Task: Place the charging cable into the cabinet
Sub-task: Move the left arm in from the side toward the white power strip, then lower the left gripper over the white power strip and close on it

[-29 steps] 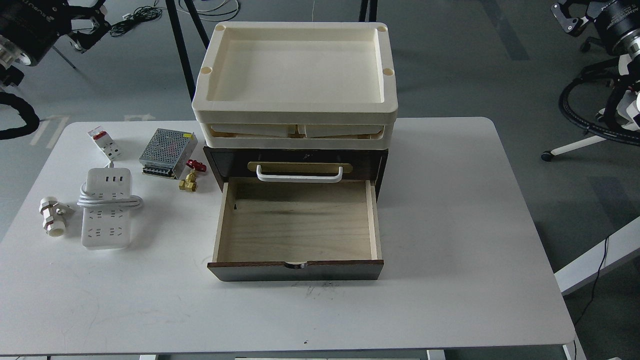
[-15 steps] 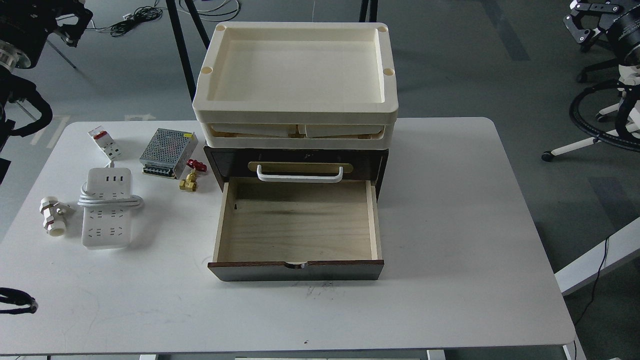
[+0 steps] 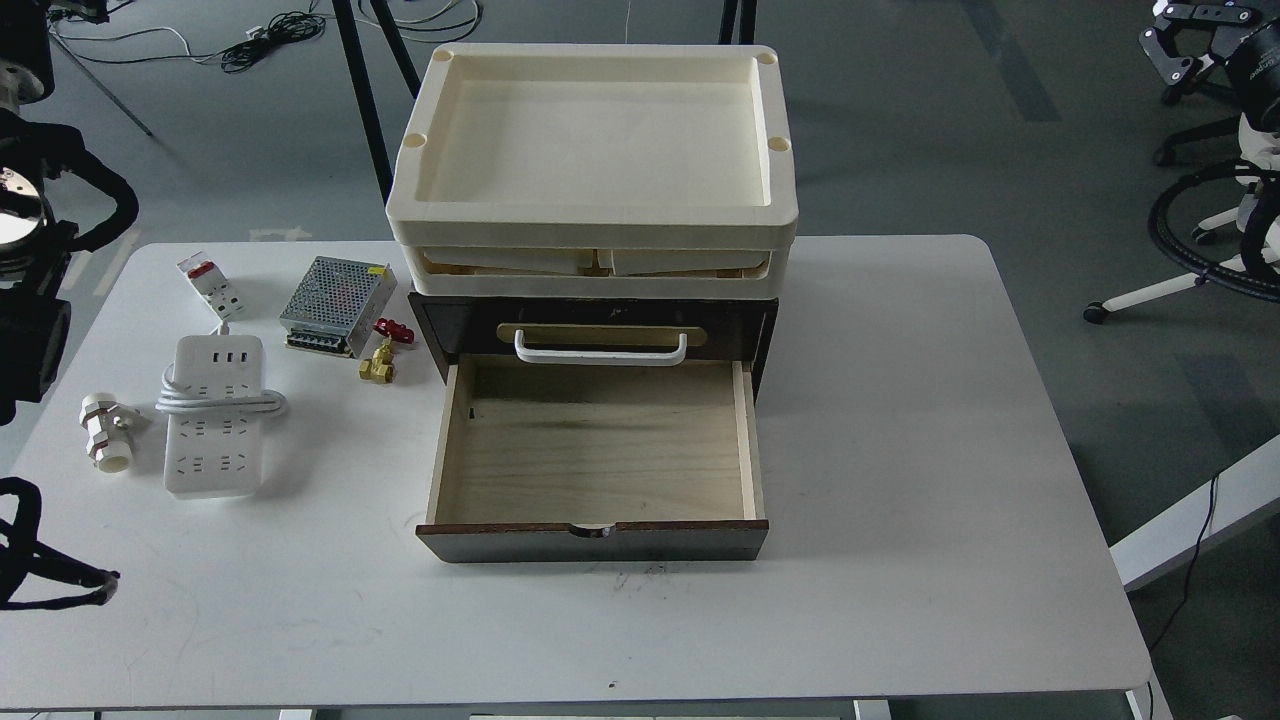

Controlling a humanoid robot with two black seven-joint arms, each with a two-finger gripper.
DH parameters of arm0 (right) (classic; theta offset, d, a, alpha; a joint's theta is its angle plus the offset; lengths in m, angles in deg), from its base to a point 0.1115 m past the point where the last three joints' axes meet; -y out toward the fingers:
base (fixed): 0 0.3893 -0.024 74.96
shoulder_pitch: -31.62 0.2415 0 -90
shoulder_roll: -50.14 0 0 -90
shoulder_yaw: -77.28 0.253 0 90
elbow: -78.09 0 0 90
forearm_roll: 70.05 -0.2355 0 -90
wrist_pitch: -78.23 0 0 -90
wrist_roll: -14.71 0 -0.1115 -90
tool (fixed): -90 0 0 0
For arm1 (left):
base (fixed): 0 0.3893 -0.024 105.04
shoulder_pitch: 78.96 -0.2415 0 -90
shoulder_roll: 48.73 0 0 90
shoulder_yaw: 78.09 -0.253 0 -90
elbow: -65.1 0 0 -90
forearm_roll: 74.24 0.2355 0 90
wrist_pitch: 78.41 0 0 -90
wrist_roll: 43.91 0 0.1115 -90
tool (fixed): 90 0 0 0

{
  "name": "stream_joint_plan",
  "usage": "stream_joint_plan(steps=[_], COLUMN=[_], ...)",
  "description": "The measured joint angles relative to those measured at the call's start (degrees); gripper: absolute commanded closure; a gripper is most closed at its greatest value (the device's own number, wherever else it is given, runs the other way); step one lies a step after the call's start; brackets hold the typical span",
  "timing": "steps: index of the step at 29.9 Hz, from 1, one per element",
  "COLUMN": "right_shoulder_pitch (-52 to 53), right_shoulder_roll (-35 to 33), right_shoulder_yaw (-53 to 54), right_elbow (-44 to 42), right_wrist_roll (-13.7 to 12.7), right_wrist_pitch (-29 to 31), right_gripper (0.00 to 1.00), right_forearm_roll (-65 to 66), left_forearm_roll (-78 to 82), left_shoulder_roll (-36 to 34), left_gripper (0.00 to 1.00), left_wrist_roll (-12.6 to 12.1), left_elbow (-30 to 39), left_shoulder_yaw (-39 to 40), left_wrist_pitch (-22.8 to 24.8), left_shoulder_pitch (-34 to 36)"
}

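The charging cable [image 3: 212,420], a flat white power strip with its cord coiled across it, lies on the white table [image 3: 900,450] at the left. The cabinet [image 3: 745,325] is a dark brown box in the middle. Its lower drawer [image 3: 595,450] is pulled out towards me and its pale wooden inside holds nothing. The upper drawer, with a white bar handle [image 3: 600,352], is closed. My left gripper [image 3: 72,12] shows only as a dark scrap in the top left corner. My right gripper [image 3: 1185,35] is small and dark at the top right, far off the table. Both are far from the cable.
Stacked cream trays [image 3: 590,215] sit on the cabinet. Near the cable are a white pipe fitting [image 3: 105,432], a small breaker with a red switch [image 3: 208,282], a metal mesh power supply [image 3: 335,305] and a brass valve [image 3: 380,362]. My left arm's thick links [image 3: 30,300] hang over the table's left edge.
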Motion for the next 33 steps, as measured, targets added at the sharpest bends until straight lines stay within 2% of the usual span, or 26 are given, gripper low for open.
stream_joint_plan(steps=[7,12,17,21,26,29,33], right_shoulder_pitch=[2.14,3.84,3.44,2.84,2.00,-1.47,-7.95], right_shoulder_roll=[-3.06,-3.51,-3.71,-5.28,-7.63,-8.00,-8.04], right_shoulder_yaw=[7.92,8.88,9.23,9.43,9.15,8.63,8.02], right_elbow=[0.76,0.64,0.41,0.55,1.04,1.22,2.02], right_wrist_roll=[0.07,0.07,0.04,0.04,0.05,-0.38,-0.53], right_wrist_pitch=[0.00,0.00,0.00,0.00,0.00,0.00,0.00], right_gripper=[0.01,0.01,0.01,0.01,0.01,0.01,0.01], right_forearm_roll=[-0.34,-0.32,-0.32,-0.53,-0.67,-0.25,0.05], left_forearm_roll=[8.49,21.64,41.54,62.55,87.84,102.65,114.16], left_shoulder_roll=[-18.25,-33.14,-44.72,-51.52,-52.89,-51.40,-46.06], left_gripper=[0.00,0.00,0.00,0.00,0.00,0.00,0.00], left_wrist_roll=[1.44,3.58,3.96,5.90,7.11,7.83,9.56], left_elbow=[21.34,34.27,46.27,54.59,56.77,55.29,48.13], left_shoulder_yaw=[-14.02,-16.14,-18.01,-23.09,-33.35,-41.27,-48.73], left_wrist_pitch=[0.00,0.01,0.01,0.01,-0.13,-4.45,-10.65], left_shoulder_pitch=[-0.27,-1.65,-3.36,-3.62,-3.77,-3.90,-3.90])
